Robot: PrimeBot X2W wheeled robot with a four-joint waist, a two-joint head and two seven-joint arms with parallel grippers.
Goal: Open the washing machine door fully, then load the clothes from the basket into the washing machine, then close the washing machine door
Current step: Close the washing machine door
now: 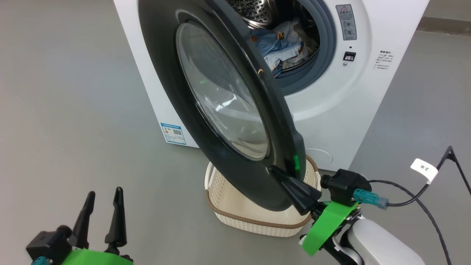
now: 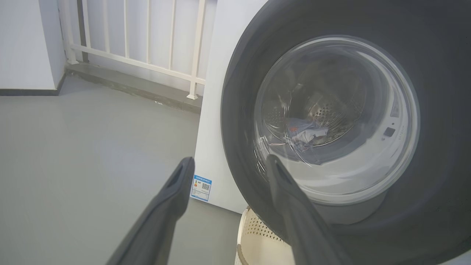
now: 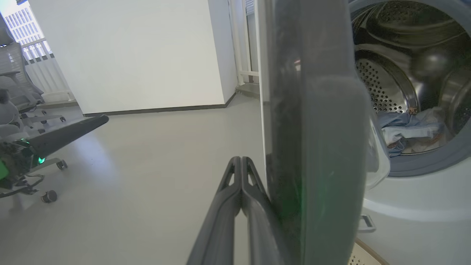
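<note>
The round washing machine door point(image 1: 220, 99), glossy black rim around a bulging clear glass bowl, is standing half-swung, and the right gripper point(image 1: 274, 170), dark tapered fingers pinched together on nothing, is touching the rim's outer face near its lower edge. The left gripper point(image 1: 105, 191) is hanging spread wide and empty over grey floor point(image 1: 73, 110), well apart from the door, while light-blue clothes point(image 1: 279, 44) are lying in the perforated steel drum point(image 1: 254, 9) and the cream perforated basket point(image 1: 250, 224) is sitting under the door.

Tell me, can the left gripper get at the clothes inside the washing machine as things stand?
Probably not: the half-open washing machine door stands between the left gripper and the clothes.
</note>
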